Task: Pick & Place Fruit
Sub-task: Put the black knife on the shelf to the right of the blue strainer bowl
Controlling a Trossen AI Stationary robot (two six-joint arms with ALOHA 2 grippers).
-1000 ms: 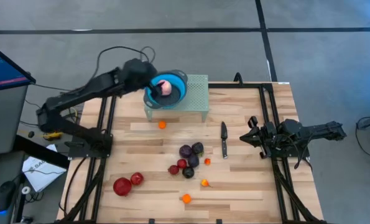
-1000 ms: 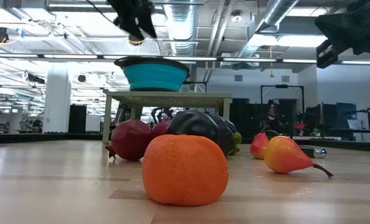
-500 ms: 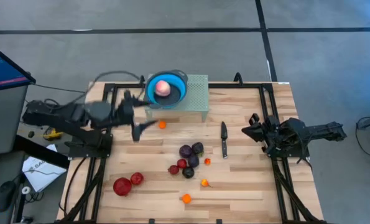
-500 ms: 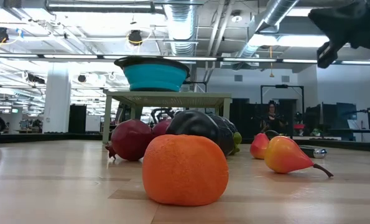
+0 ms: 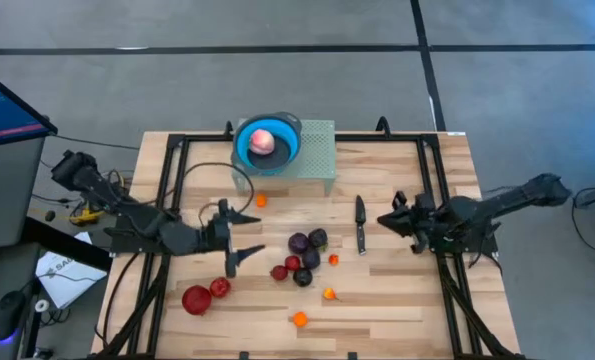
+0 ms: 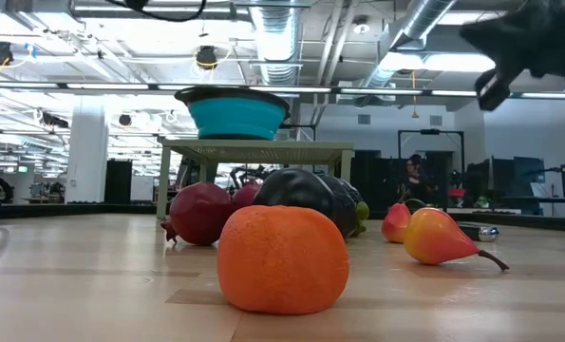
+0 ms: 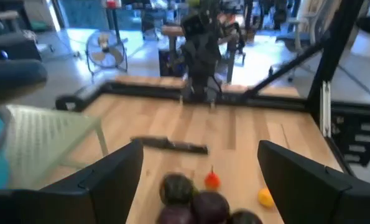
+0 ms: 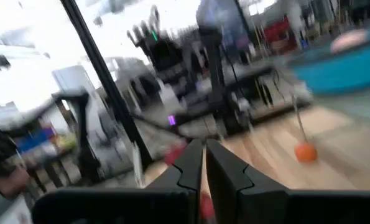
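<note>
A pale pink fruit lies in the round blue bowl. Dark purple fruits cluster mid-table with small red ones. Two red apples sit near the left front, and tiny orange fruits are scattered about. My left gripper is open, high over the table left of the cluster, pointing at it. In the left wrist view the purple fruits lie ahead of the spread fingers. My right gripper is shut, right of the knife, touching nothing.
The blue bowl stands on a pale green perforated stand at the far edge. A black-handled knife lies right of the cluster. Black rails frame the table. In the low view an orange fruit fills the foreground.
My left arm has swung away from above the blue bowl, toward the near edge and down, and is still well above the table with its gripper pointing right at the purple cluster. The pink fruit stays in the bowl. My right gripper has shifted slightly left toward the knife.
</note>
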